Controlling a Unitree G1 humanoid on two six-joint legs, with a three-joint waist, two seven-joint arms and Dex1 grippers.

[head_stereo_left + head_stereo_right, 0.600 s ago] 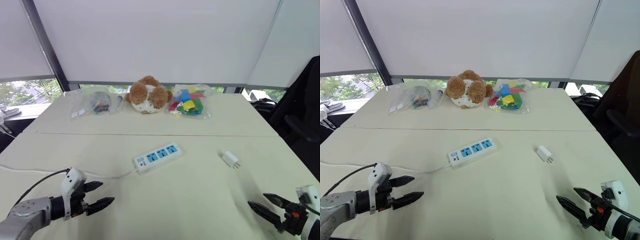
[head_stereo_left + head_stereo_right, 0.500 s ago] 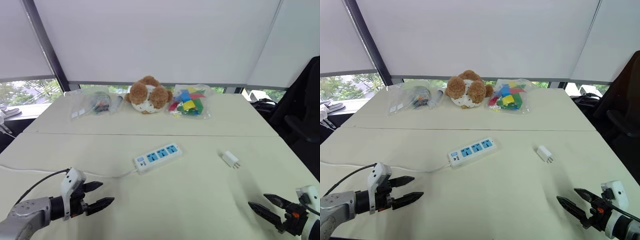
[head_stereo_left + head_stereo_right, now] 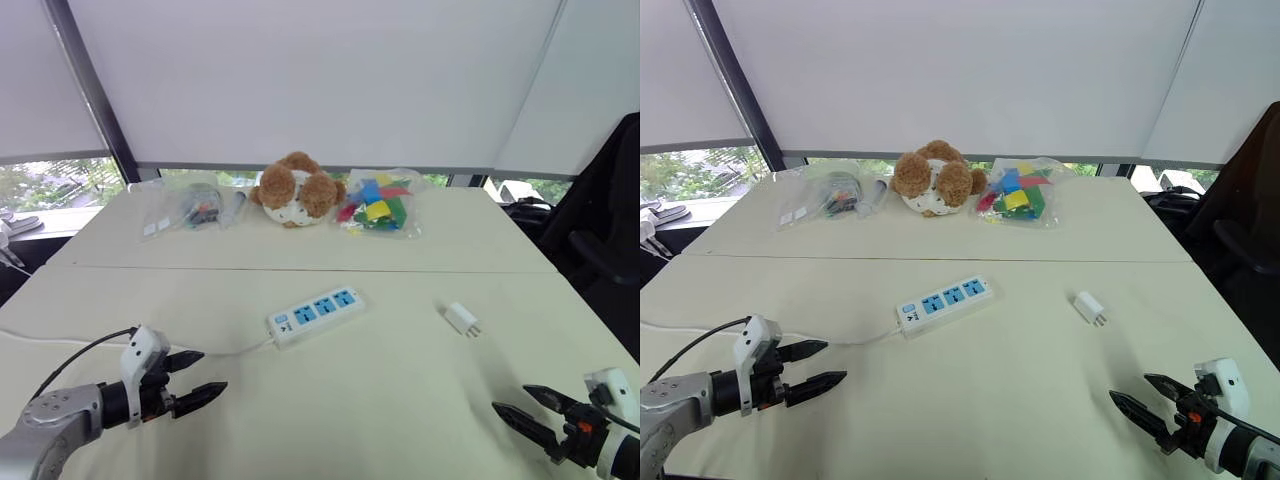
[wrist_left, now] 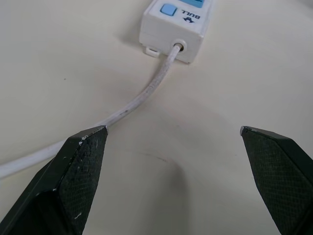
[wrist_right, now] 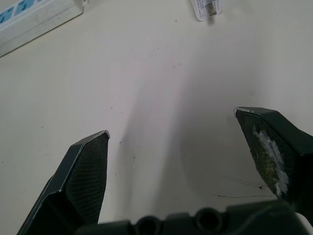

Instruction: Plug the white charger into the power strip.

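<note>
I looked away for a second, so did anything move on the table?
Hardly anything. The left end effector drifted slightly forward and a little up, jaws open and empty. The right end effector barely moved, also open and empty. Nothing was grabbed or let go. The white charger and the power strip stayed put.

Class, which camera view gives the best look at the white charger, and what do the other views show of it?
The left eye view: the white charger lies whole on the table with its prongs visible. The right eye view shows nearly the same. The right wrist view catches its prong end, cut off at the frame edge.
</note>
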